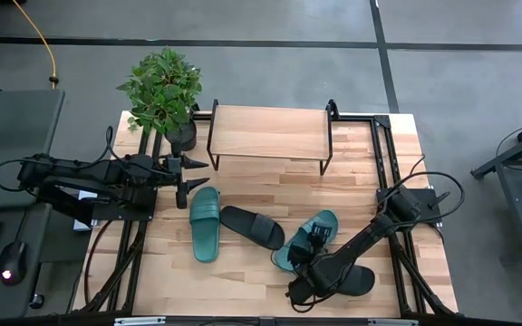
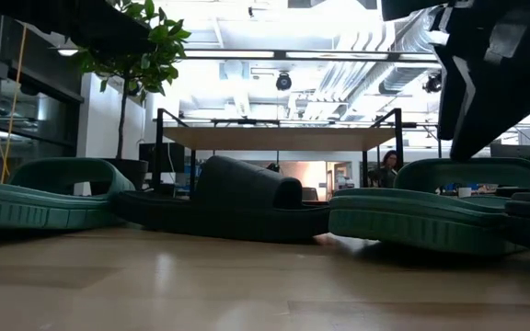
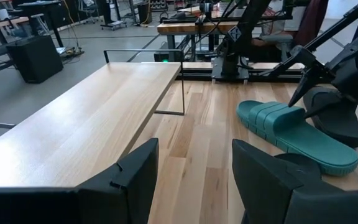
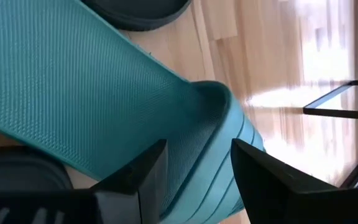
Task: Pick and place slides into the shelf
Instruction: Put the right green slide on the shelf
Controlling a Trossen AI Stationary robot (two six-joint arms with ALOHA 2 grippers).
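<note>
Here the teal slide [image 1: 308,237] lies at about five o'clock on the worktop [image 1: 243,272], leaning on a black slide [image 1: 352,279]; another teal slide [image 1: 205,223] and a black one [image 1: 253,226] rest mid-worktop, none on the shelf [image 1: 268,132] at twelve. My right gripper [image 1: 316,239] hangs over the strap, jaws parted, empty. Rubbery and light, I judge it bends; the strap arch offers the firmest hold. My left gripper [image 1: 187,174] waits released at nine o'clock.
</note>
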